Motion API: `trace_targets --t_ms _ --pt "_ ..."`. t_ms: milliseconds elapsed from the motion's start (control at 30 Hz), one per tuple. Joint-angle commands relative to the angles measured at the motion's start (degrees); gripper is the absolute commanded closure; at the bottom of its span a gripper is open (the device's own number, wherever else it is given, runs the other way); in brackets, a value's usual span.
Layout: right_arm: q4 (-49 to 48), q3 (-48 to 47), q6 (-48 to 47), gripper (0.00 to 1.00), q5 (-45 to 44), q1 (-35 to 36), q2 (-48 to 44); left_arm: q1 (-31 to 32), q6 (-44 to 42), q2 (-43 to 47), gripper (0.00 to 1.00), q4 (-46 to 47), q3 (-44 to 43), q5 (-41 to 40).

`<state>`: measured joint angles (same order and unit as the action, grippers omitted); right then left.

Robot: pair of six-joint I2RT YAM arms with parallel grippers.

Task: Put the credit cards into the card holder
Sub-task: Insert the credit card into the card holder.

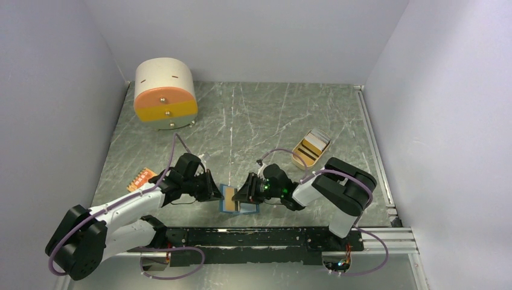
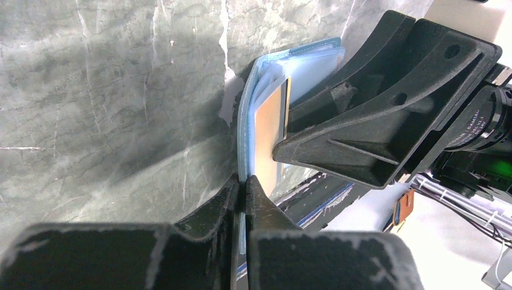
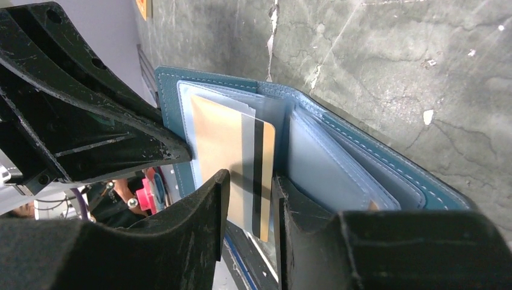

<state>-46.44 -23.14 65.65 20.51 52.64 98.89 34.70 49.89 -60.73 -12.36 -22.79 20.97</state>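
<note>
The blue card holder (image 3: 374, 163) stands open on its edge near the table's front, between the two arms. My left gripper (image 2: 244, 184) is shut on its cover edge (image 2: 247, 121) and holds it up. An orange-yellow credit card (image 3: 220, 139) with a dark stripe sits partly inside a clear sleeve. My right gripper (image 3: 250, 181) has its jaws apart, its tips at the card's face with nothing pinched between them. From above, the left gripper (image 1: 216, 194) and right gripper (image 1: 244, 196) meet at the card holder (image 1: 226, 192). An orange notebook (image 1: 142, 179) lies flat at the left.
An oval tan tray (image 1: 298, 158) holding more cards sits behind the right arm. A round cream and orange drawer box (image 1: 164, 93) stands at the back left. White walls close in both sides, and a metal rail runs along the right edge.
</note>
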Motion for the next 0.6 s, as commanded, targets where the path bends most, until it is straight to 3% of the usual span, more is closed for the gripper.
trace_targets --t_ms 0,267,567 --pt "2.6 1.0 0.5 0.64 -1.9 0.9 -0.8 -0.2 -0.8 0.8 0.91 -1.1 -0.4 -1.2" --pt "9.2 0.7 -1.5 0.59 -5.1 1.1 -4.8 -0.2 -0.8 1.8 0.91 -2.2 -0.7 -2.4" --pt "8.4 -0.7 -1.9 0.66 -4.7 2.4 -5.0 -0.2 -0.8 2.3 0.91 -3.2 -1.8 -2.0"
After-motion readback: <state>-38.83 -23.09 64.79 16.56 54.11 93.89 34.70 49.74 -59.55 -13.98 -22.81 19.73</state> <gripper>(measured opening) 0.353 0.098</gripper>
